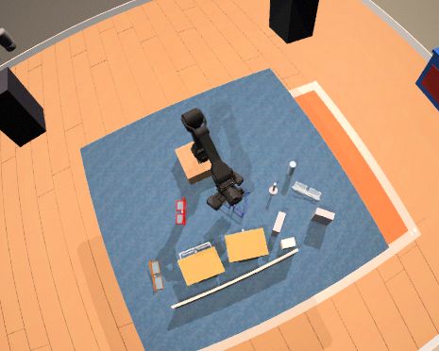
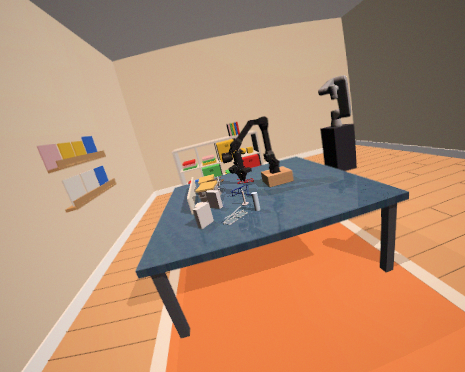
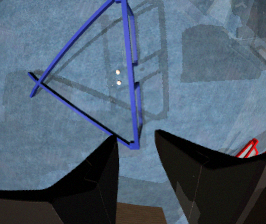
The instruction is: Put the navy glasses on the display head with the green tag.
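Note:
The navy glasses [image 1: 243,214] [image 2: 240,191] [image 3: 129,65] stand on the blue table with their temples spread and crossing at the tips. My gripper [image 1: 229,195] [image 2: 243,179] [image 3: 136,138] is partly open and empty, pointing down above the glasses. In the wrist view, one end corner of the front frame shows between and just beyond the fingertips; no contact is visible. Two yellow-topped blocks [image 1: 201,267] [image 1: 246,245] appear to be the display heads; one has pale glasses [image 1: 194,250] at its edge. The green tag, noses and ears cannot be made out.
Red glasses [image 1: 184,212] and orange glasses [image 1: 161,282] lie to one side. Clear glasses [image 1: 307,191], a small round-based stand [image 1: 273,191], a white cylinder [image 1: 292,165] and white boxes [image 1: 278,223] [image 1: 324,215] are on the other. A long white panel [image 1: 235,278] stands behind the yellow-topped blocks.

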`<state>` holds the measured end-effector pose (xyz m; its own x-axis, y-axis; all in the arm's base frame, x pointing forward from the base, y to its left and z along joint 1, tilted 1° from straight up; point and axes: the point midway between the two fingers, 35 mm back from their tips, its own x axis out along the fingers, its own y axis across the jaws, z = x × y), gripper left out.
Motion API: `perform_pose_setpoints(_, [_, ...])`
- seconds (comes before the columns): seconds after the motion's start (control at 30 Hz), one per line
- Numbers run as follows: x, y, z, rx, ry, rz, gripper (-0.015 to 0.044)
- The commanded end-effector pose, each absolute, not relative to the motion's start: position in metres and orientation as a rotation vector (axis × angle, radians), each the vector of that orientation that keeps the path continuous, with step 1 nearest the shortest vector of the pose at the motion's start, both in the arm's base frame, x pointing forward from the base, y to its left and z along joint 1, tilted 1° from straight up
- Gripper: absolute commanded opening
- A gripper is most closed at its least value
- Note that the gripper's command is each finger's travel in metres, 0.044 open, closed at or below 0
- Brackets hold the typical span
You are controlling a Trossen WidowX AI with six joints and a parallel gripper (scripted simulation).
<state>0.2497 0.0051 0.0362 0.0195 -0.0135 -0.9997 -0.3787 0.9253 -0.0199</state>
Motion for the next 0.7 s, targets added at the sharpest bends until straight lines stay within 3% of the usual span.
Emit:
perform_pose_setpoints(0.0, [0.249,0.005,0.036,-0.326,1.536,0.294,0.0120])
perform_pose_setpoints(0.67, [0.253,0.003,0.011,-0.326,1.536,0.294,0.0120])
